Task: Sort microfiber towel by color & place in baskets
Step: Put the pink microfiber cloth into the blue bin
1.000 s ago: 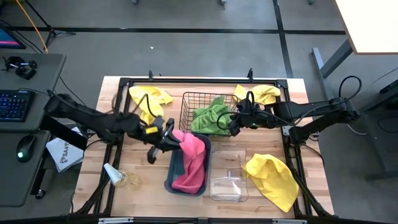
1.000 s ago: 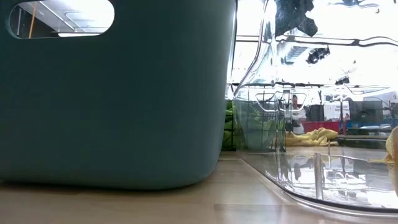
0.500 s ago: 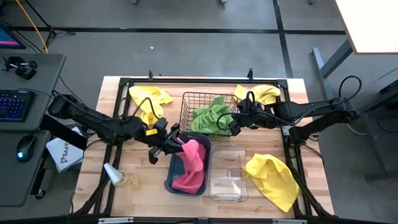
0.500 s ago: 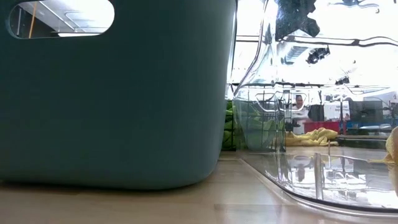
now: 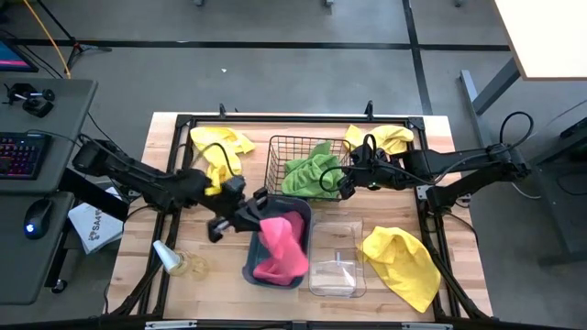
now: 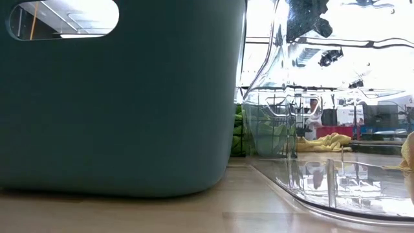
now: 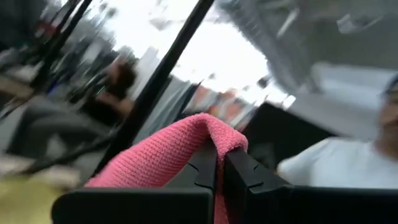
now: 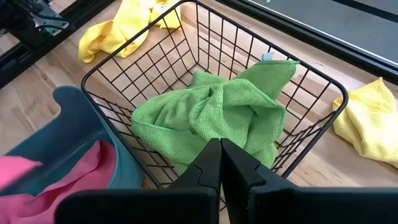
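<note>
Left gripper (image 5: 255, 209) clamped on pink towel (image 5: 282, 246), draped into teal bin (image 5: 249, 263). Soft and floppy; pinch a bunched fold. Green towel (image 5: 311, 171) sits in wire basket (image 5: 275, 154). Right gripper (image 5: 344, 181) pinched closed, empty, beside the basket. Yellow towel (image 5: 402, 261) on bench (image 5: 138, 247).

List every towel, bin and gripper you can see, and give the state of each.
Pink towel: pinched by the left gripper, draped into the teal bin.
Teal bin: holds pink cloth.
Green towel: crumpled in the wire basket.
Wire basket: upright, holds the green towel only.
Clear bin: holds no towel.
Yellow towels: three, loose on the table.
Left gripper: shut on pink towel.
Right gripper: shut, empty, above the basket.
</note>
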`<state>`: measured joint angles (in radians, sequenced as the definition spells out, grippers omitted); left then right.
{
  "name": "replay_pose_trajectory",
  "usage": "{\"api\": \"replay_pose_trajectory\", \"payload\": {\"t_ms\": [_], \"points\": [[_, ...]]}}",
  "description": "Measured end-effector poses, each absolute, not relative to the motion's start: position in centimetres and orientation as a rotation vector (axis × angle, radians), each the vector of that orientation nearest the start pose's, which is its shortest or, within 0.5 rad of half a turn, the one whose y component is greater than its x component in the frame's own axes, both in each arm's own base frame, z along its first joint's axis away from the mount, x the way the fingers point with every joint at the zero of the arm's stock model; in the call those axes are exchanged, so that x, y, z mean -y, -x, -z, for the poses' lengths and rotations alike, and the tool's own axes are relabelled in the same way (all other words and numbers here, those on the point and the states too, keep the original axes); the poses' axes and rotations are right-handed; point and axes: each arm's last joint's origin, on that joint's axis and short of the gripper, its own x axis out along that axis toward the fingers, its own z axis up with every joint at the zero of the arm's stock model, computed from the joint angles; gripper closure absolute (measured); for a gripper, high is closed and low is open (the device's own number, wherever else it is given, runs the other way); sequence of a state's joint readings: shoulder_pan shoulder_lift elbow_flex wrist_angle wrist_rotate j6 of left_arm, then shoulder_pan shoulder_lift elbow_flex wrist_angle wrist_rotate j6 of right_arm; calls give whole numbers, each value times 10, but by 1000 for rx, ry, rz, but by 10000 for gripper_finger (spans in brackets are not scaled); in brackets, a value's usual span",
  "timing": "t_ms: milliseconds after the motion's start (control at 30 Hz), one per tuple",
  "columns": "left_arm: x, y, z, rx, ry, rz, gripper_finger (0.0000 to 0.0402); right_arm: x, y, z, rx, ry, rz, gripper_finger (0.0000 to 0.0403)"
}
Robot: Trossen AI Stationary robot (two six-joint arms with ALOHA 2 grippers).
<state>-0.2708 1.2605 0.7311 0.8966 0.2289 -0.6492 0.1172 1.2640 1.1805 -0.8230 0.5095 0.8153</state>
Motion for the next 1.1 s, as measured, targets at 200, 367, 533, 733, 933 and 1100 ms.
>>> {"api": "replay_pose_trajectory", "payload": {"t_ms": [200,367,533,733,933,1100], "points": [[81,-265,-283,-91,563,464,401,-15,-247,-321,-655,-471,686,402],[79,-256,-247,-191,559,343,401,-15,-247,-321,-656,-465,682,402],[73,-247,-213,-382,585,153,401,-15,-247,-322,-651,-462,686,402],[72,-248,-212,-420,559,124,400,-15,-247,-322,-650,-459,687,402],[70,-255,-231,-587,455,165,348,-15,-247,-322,-649,-463,689,402],[70,-257,-262,-722,328,204,273,-15,-247,-322,-653,-470,682,402]]}}
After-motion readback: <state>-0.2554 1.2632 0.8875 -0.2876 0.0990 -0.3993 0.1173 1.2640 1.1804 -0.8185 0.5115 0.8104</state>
